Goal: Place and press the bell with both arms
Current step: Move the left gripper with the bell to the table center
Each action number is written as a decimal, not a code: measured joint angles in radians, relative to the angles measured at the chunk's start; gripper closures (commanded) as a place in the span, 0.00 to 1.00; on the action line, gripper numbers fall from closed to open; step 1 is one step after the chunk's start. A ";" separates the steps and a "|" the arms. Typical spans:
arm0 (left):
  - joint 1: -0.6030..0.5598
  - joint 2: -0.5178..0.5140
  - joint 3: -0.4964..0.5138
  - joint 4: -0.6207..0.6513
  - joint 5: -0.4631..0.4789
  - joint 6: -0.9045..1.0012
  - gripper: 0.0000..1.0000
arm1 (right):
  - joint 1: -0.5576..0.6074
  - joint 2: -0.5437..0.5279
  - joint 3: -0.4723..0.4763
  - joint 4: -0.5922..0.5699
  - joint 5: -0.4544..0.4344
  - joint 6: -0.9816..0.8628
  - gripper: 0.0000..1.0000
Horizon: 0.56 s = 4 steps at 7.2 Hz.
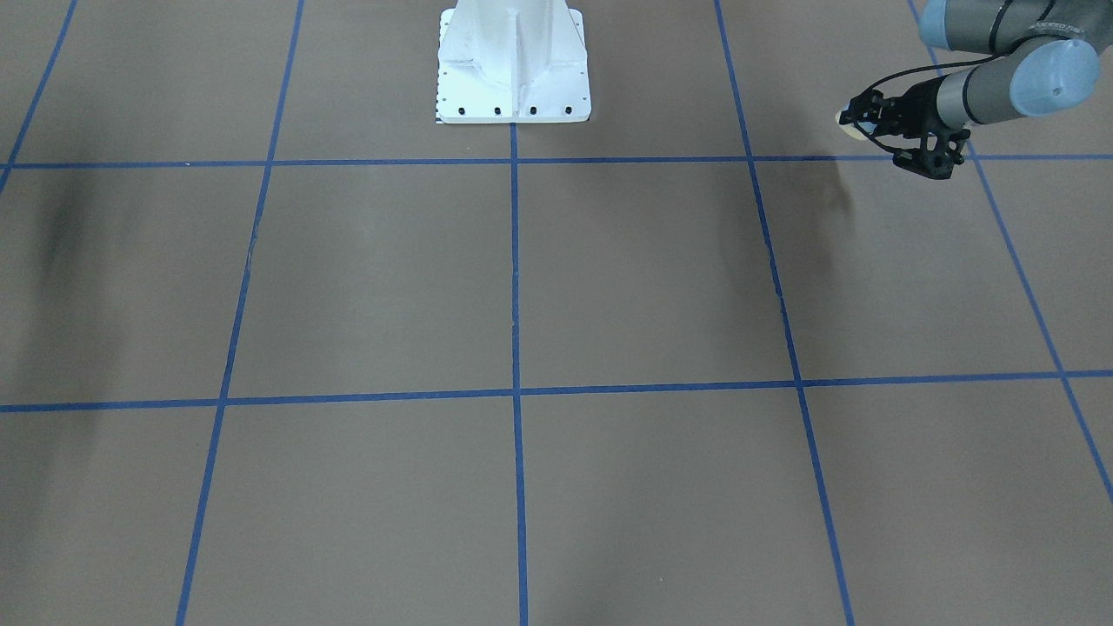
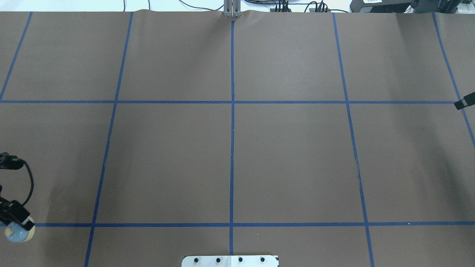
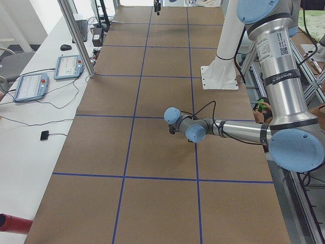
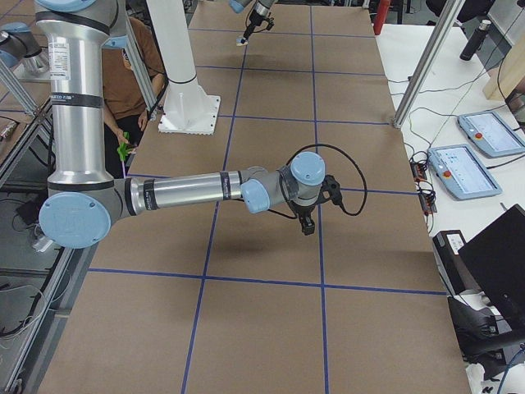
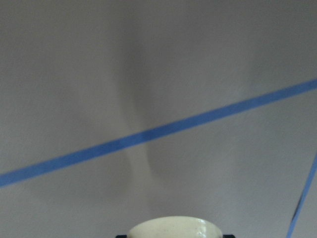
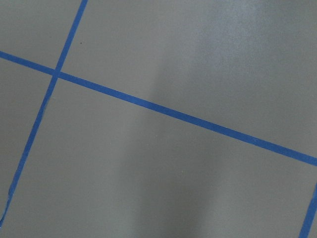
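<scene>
The bell (image 2: 17,232), light-blue with a cream base, is held in my left gripper (image 2: 21,223) at the table's near left corner. In the front-facing view the left gripper (image 1: 856,117) is shut on the bell (image 1: 843,116) and holds it above the table, with a shadow below. The left wrist view shows only the bell's cream rim (image 5: 173,228) at the bottom edge. My right gripper (image 4: 306,226) hangs over the right half of the table. Only a black tip of it (image 2: 464,101) shows overhead, so I cannot tell if it is open or shut.
The white bolted pedestal (image 1: 513,74) stands at the robot's side of the table. Blue tape lines (image 2: 232,148) divide the brown table into squares. Metal posts (image 4: 422,74) and tablets (image 4: 461,168) stand along the far side. A person (image 4: 131,78) sits behind the robot.
</scene>
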 measured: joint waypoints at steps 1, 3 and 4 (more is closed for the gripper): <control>-0.032 -0.111 -0.034 0.155 0.002 -0.001 0.99 | 0.000 0.001 -0.012 0.000 -0.001 0.000 0.00; -0.058 -0.394 -0.034 0.463 0.037 -0.009 0.98 | 0.000 0.003 -0.022 0.001 -0.002 0.000 0.00; -0.050 -0.547 0.021 0.559 0.057 -0.055 0.98 | 0.000 0.002 -0.024 0.001 -0.003 0.000 0.00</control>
